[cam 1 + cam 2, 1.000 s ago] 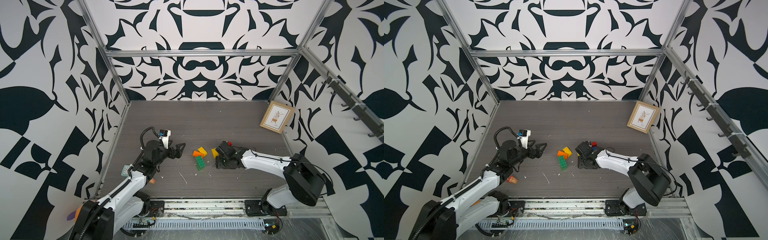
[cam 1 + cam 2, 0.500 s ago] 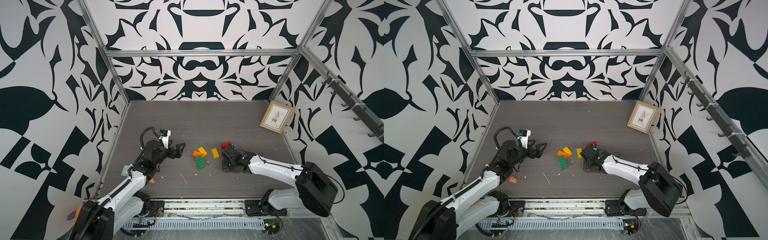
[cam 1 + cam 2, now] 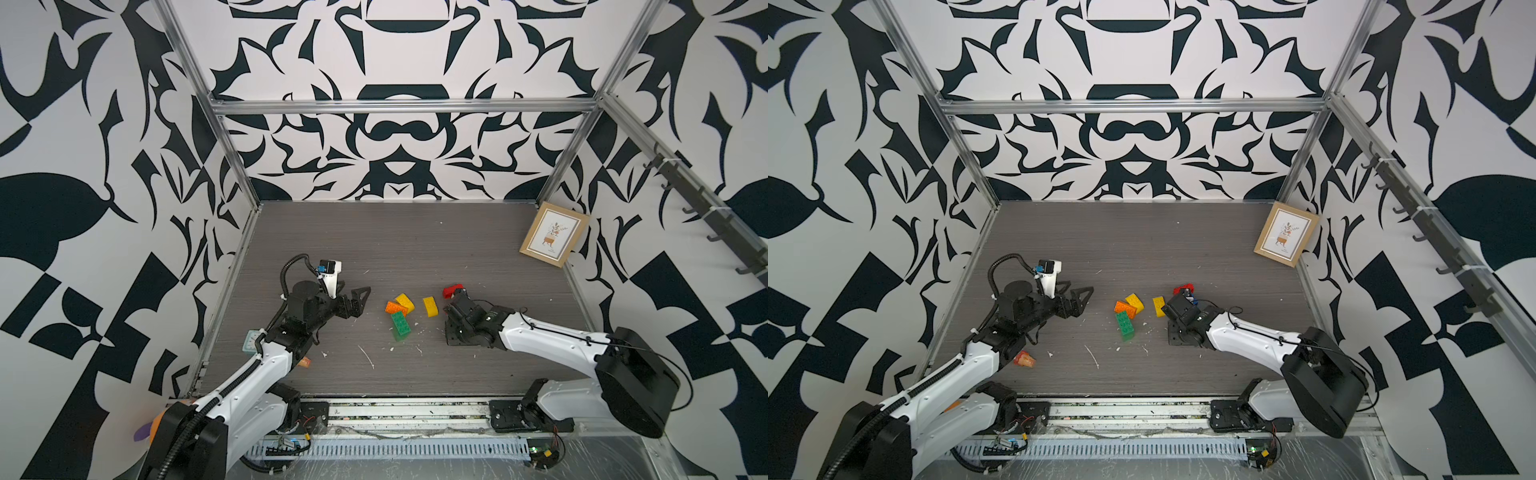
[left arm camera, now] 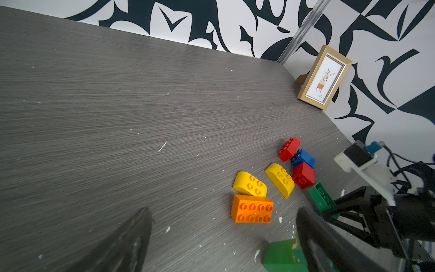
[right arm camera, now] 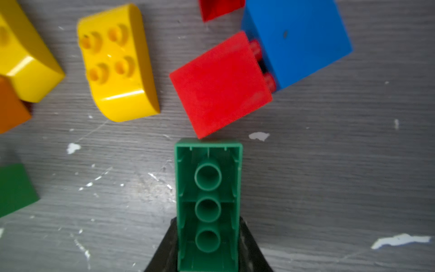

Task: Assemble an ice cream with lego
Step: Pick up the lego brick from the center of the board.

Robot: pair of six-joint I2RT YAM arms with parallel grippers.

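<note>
L gripper: spread wide, empty, toward table left edge. Lego, mid-table: orange brick, yellow bricks, loose green brick, red brick, blue brick. R gripper: pinching second green brick, hollow side to cam, beside red brick.

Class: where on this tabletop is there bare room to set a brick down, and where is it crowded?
Free: the back stretch of grey wood-grain tabletop, between far wall and bricks, left of the wooden picture frame; also the front strip by the rail. Crowded: the middle, around the orange studded brick, yellow rounded bricks and loose green brick.
</note>
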